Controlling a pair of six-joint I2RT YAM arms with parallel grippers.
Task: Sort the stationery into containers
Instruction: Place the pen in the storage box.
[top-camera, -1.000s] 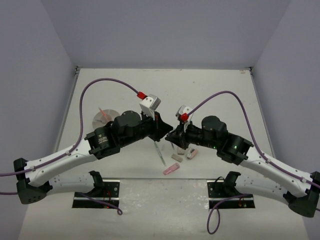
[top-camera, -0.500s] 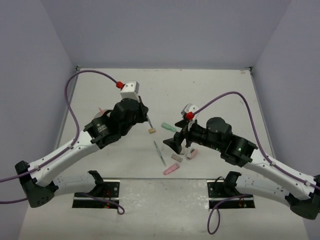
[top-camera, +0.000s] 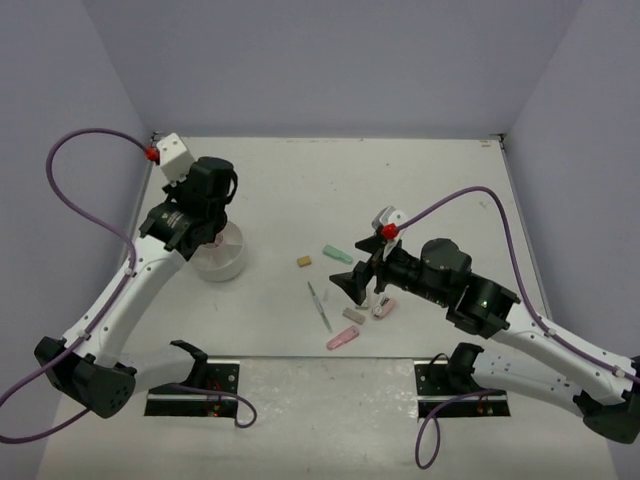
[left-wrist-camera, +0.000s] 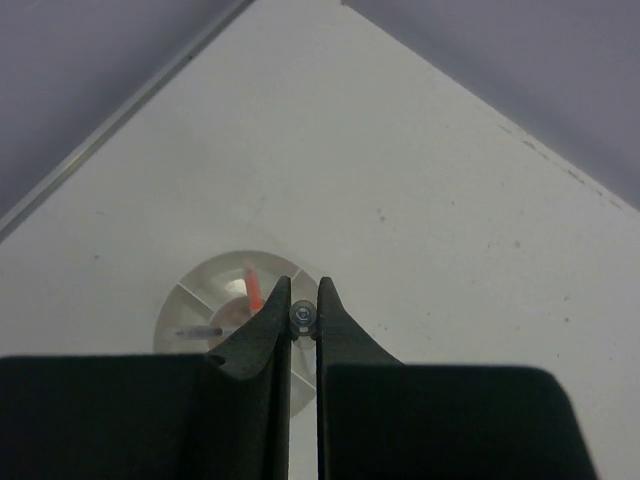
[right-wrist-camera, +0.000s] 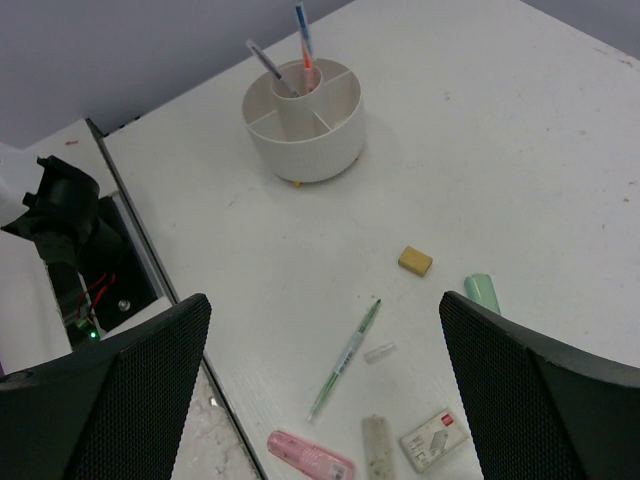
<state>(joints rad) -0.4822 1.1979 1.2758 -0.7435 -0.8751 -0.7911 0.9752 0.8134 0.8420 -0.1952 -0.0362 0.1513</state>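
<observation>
We see the left gripper (left-wrist-camera: 303, 298) pinching a pen (left-wrist-camera: 302, 316) over the holder (top-camera: 228, 264), and the right gripper (right-wrist-camera: 325, 320) spread wide, well away from the holder.

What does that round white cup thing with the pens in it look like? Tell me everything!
The round white plastic-looking holder is a low, wide cup standing upright on the white table. Thin walls split its inside into compartments around a middle tube. An orange pen and a grey-blue pen lean out of it. The left gripper hangs above it, shut on a small round-tipped item.
</observation>
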